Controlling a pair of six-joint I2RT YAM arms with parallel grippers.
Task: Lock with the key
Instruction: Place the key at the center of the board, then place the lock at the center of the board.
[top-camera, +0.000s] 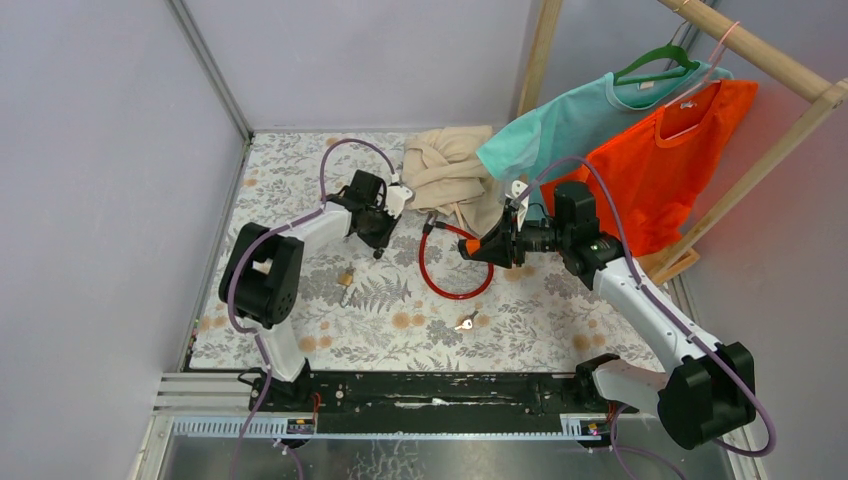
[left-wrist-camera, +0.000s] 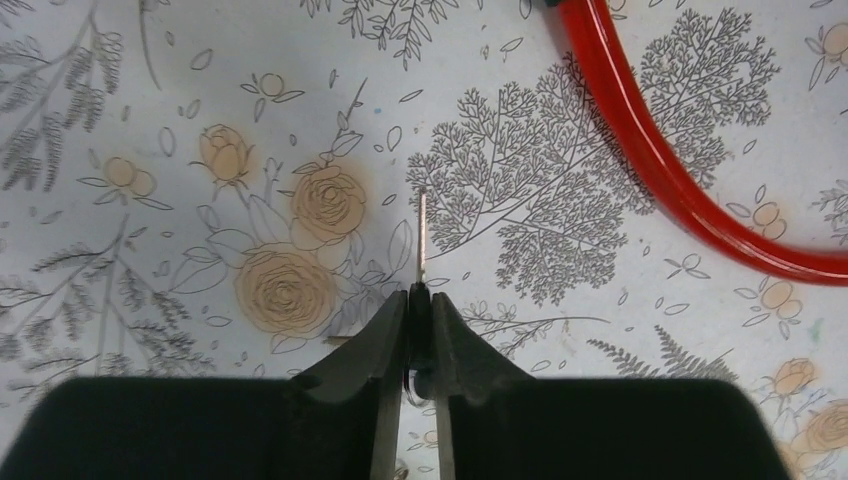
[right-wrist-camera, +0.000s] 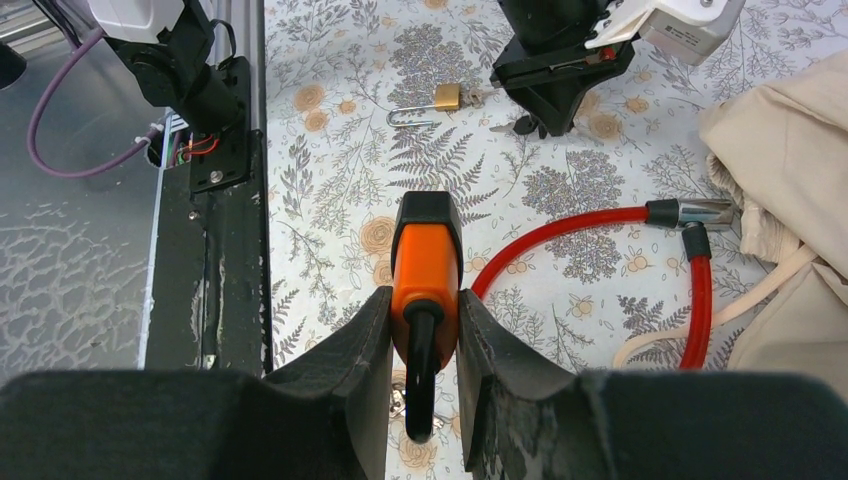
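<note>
My left gripper (left-wrist-camera: 420, 300) is shut on a thin silver key (left-wrist-camera: 421, 235) whose blade points forward, edge-on, over the floral table cover; in the top view it (top-camera: 378, 240) sits left of centre. My right gripper (right-wrist-camera: 423, 320) is shut on an orange lock body (right-wrist-camera: 425, 260) with a black end, held above the table at centre (top-camera: 472, 247). A red cable (right-wrist-camera: 560, 232) (top-camera: 452, 285) loops on the table between the grippers; its two ends meet at the metal lock. The left gripper also shows in the right wrist view (right-wrist-camera: 545, 105).
A small brass padlock (top-camera: 345, 279) with open shackle lies near the left gripper. Loose keys (top-camera: 465, 322) lie toward the front. A beige cloth (top-camera: 450, 170) is at the back; teal (top-camera: 570, 115) and orange (top-camera: 665, 165) shirts hang on a wooden rack (top-camera: 760, 55) at right.
</note>
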